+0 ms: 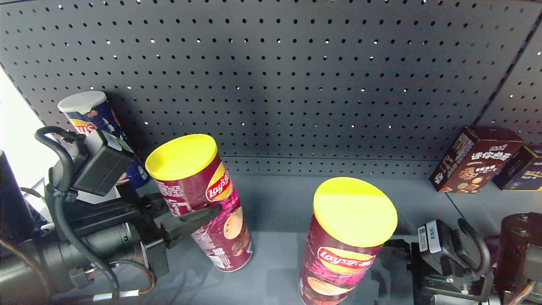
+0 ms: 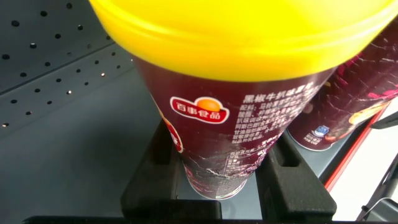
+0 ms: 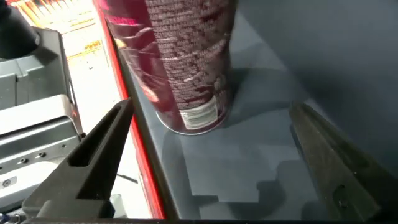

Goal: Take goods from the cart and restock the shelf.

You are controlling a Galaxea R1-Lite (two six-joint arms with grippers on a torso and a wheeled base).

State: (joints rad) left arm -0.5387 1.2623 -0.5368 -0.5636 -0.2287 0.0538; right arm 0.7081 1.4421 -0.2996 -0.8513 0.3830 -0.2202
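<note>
- While its base seems to rest on the shelf (image 1: 275,203), the left gripper (image 2: 224,186) clasps the left can (image 1: 203,190) mid-body, probably steadying it;
- right gripper (image 3: 211,112) splayed and empty; second can (image 1: 345,254) stands alone near the front edge.

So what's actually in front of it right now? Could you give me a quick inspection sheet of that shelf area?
Surface: grey shelf, bare between the cans.
Job's things: two maroon, yellow-lidded cans standing on it, the left chip can and the right chip can.
Clutter: blue can at the back left; brown boxes at the right.
Grippers: left gripper closed on the left chip can's body; right gripper open, not touching the right chip can.
Cables: black cable looped at the left wrist.
Surroundings: perforated back panel behind the shelf.
</note>
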